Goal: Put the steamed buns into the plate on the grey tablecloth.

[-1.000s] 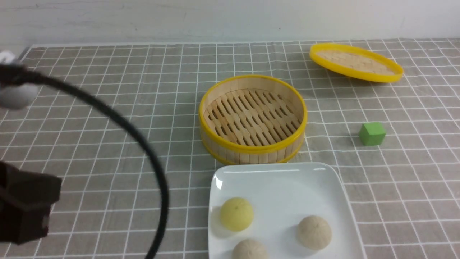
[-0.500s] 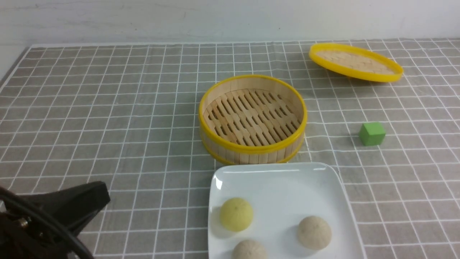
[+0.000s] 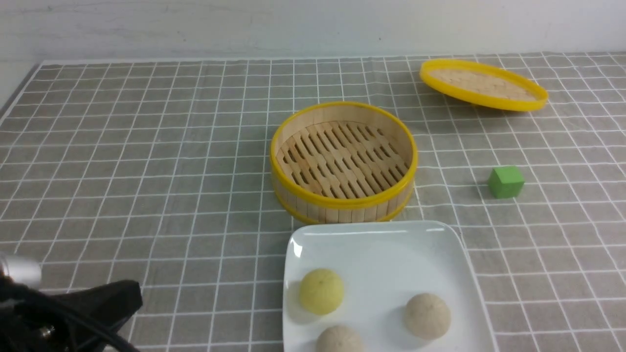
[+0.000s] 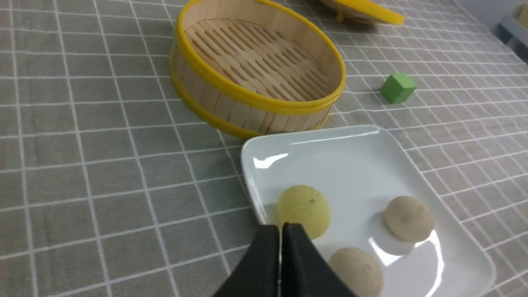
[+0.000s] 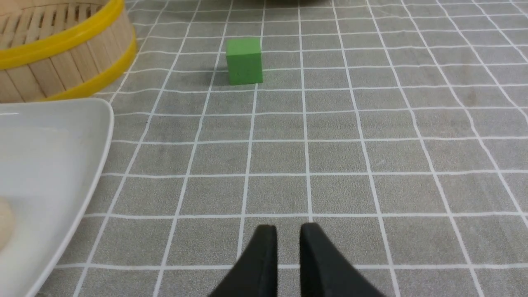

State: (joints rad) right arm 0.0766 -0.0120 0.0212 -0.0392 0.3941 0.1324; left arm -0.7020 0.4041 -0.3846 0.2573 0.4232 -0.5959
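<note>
We count all three steamed buns on the plate point(image 3: 381, 254), which lies at the near edge of the grey tablecloth point(image 3: 146, 161) just in front of the empty bamboo steamer point(image 3: 344, 161): the yellow bun point(image 3: 321, 291) at near left, one beige bun point(image 3: 427, 316) to its right, and the other beige bun point(image 3: 340, 341) nearest us, cut off by the frame.

They look light and soft, likely to dent under a hard squeeze, so we would take one across its widest part, low on the dome, with gentle pressure. The glossy plate may let them slide.

The left gripper point(image 4: 281, 231) is pressed closed and holds nothing. The right gripper point(image 5: 284, 233) shows a narrow gap between its tips, empty over bare cloth; we would call it barely parted, though the gap is slight.
</note>
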